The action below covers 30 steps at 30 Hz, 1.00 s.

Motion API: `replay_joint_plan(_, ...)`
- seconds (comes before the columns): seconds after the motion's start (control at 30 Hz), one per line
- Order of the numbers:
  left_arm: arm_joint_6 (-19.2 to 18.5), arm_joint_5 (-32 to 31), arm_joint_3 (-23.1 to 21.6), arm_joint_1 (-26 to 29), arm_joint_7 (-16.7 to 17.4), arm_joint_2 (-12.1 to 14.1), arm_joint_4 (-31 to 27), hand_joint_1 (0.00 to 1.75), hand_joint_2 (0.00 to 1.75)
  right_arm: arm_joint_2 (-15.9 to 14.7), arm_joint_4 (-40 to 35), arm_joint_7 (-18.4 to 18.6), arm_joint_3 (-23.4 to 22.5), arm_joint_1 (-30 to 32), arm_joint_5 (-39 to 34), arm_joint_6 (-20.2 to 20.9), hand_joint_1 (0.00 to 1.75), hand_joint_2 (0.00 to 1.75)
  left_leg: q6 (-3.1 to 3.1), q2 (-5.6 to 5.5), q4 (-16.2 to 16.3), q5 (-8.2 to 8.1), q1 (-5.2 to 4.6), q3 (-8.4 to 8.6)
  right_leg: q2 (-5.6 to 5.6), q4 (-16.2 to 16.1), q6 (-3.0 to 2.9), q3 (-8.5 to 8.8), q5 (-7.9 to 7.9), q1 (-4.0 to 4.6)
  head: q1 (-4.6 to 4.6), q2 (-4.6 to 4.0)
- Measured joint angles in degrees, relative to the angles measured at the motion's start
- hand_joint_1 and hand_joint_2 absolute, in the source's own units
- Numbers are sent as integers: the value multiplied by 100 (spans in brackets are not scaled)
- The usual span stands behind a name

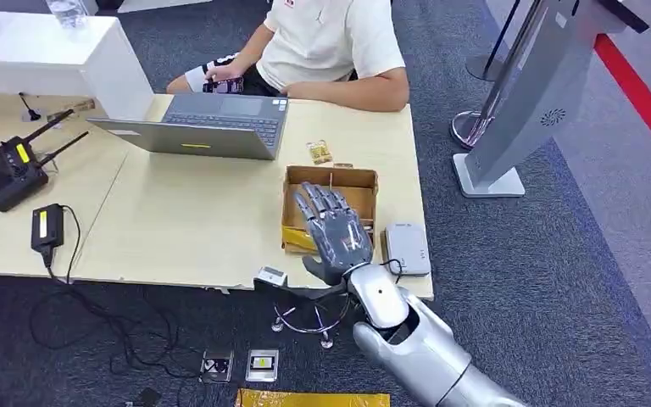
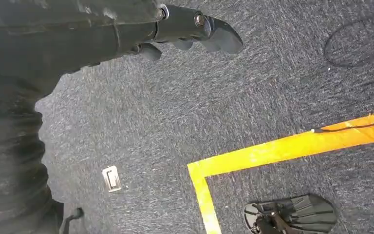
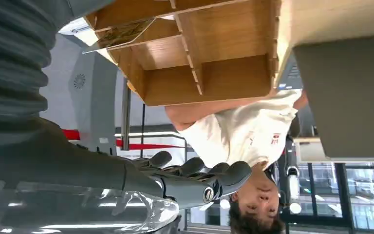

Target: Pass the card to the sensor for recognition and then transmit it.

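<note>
— Where is the right hand [image 1: 332, 233]?

— Over the wooden box [image 1: 358, 182] near the front edge of the bench [image 1: 186, 229], palm down. Its fingers [image 1: 326, 203] are stretched out flat and apart, with nothing in them.

— And the card?

— A yellowish card [image 3: 121, 33] leans in one compartment of the box, the one on the hand's side; the right wrist view shows it lying slanted against a divider. In the head view a yellow edge shows at the box's near left corner, partly hidden by the hand.

— The sensor?

— A flat white reader [image 1: 408, 248] lies on the bench just right of the box.

— The left hand [image 2: 185, 31]?

— It hangs over grey carpet [image 2: 224, 107] marked with yellow tape [image 2: 253, 156]. Its fingers are open and hold nothing.

— Anyone nearby?

— A person in a white shirt [image 1: 331, 42] sits across the bench, beside an open laptop [image 1: 208, 125].
</note>
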Motion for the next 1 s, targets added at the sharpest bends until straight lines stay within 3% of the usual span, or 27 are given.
replay_joint_plan(0.77, 2, -39, 0, 1, 0, 4, 0, 0, 175, 101, 748, 240, -7, -238, 18, 9, 0, 175, 0, 0, 0, 0, 0, 1, 2, 0, 0, -1, 0, 0, -2, 0)
replay_joint_plan(1.0, 2, -79, 0, 1, 0, 4, 0, 0, 175, 85, 766, 313, -46, -217, 101, 59, 14, 175, 0, 0, 0, 0, 0, 2, 2, 0, 0, -1, 0, 0, -2, 0)
